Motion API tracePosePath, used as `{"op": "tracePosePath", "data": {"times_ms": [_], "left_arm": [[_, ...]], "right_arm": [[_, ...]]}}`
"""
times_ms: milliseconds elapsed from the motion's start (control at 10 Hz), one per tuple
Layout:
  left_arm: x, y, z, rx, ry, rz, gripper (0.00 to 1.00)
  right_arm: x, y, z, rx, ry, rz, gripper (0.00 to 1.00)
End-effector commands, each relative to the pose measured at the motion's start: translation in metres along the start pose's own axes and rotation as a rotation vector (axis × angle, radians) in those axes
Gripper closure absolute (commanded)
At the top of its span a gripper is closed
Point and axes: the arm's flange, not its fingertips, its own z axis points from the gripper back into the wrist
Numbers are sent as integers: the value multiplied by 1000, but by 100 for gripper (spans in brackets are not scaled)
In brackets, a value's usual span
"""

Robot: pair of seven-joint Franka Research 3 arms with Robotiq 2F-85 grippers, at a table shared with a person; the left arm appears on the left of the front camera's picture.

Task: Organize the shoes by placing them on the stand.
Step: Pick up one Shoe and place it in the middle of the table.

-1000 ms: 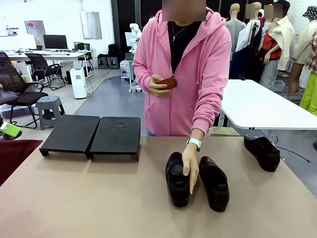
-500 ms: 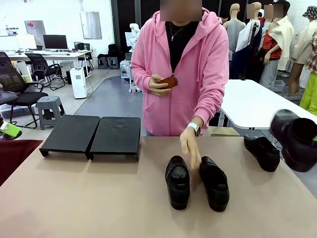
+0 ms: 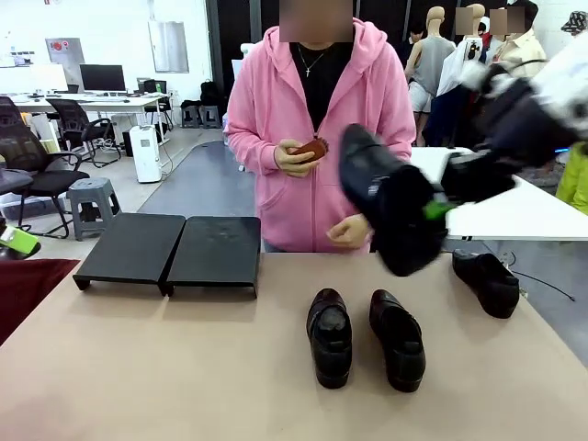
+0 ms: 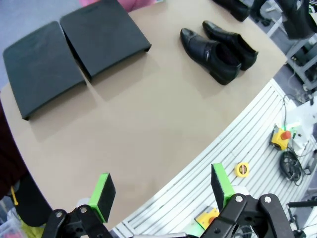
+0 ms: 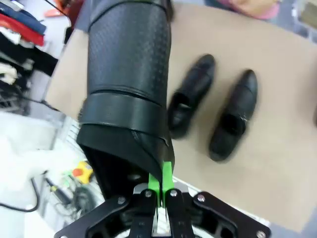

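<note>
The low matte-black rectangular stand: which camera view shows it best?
The left wrist view: from above, the stand lies whole, both flat panels clear. The front view shows the stand whole too, but foreshortened.

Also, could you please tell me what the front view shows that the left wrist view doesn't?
Front view: the person's hand holding a small brown item, and the right claw pinching a raised shoe. Left wrist view: the open left claw, plus a yellow box with a red button and a yellow tape measure beyond the table edge. Both: the stand and two shoes side by side on the table.
</note>
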Motion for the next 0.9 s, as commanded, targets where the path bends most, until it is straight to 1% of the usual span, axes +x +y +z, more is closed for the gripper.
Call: {"op": "tracePosePath", "data": {"times_ms": [0,200,300,400,500,600,700,800], "left_arm": [[-1,1,1,-13,-3,-12,0],[-1,1,1,-13,-3,-12,0],[-1,1,1,-13,-3,-12,0],[-1,1,1,-13,-3,-12,0],[-1,1,1,-13,-3,-12,0],[-1,1,1,-13,-3,-12,0],[-1,1,1,-13,-3,-12,0],[-1,1,1,-13,-3,-12,0]], "right_arm": [[39,5,-72,113,73,-23,100],[45,26,-149,167,331,-52,100],[41,31,-177,167,394,-78,100],[35,36,-197,215,473,-68,100],[30,43,-220,183,508,-79,100],[25,47,-249,154,579,-105,100],[26,45,-276,116,527,-118,100],[25,45,-297,155,522,-106,100]]}}
